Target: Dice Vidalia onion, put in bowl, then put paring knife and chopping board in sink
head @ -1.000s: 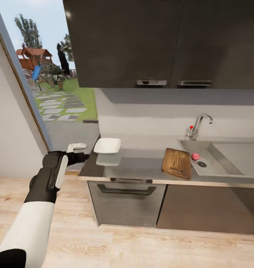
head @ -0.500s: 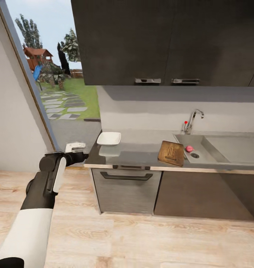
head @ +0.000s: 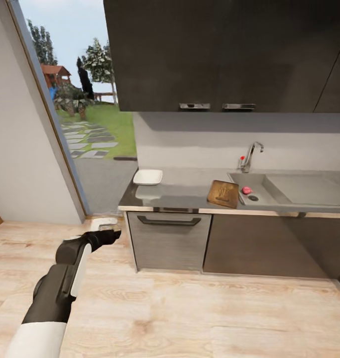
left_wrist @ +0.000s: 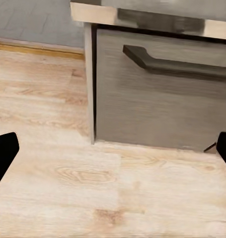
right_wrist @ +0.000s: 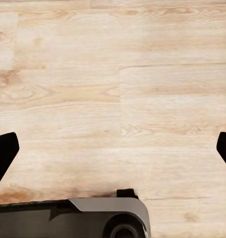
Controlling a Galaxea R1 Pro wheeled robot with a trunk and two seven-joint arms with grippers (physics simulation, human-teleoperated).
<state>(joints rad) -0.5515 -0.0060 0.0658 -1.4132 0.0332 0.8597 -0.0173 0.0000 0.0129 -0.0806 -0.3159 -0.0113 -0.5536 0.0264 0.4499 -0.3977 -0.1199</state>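
Both jaws spread, chopping board (head: 223, 193) lengthwise front-to-back beside sink (head: 269, 185)

Even, bright daylight enters via glazed opening (head: 90, 109) at left. Countertop (head: 184, 191) shows soft sheen w/ faint reflection below bowl (head: 148, 177). Upper cabinets (head: 224, 49) dark, casting a shadow band on wall. Renders slightly soft; no edge distortion.

Countertop (head: 184, 191) with bowl (head: 148, 177), chopping board (head: 223, 193)
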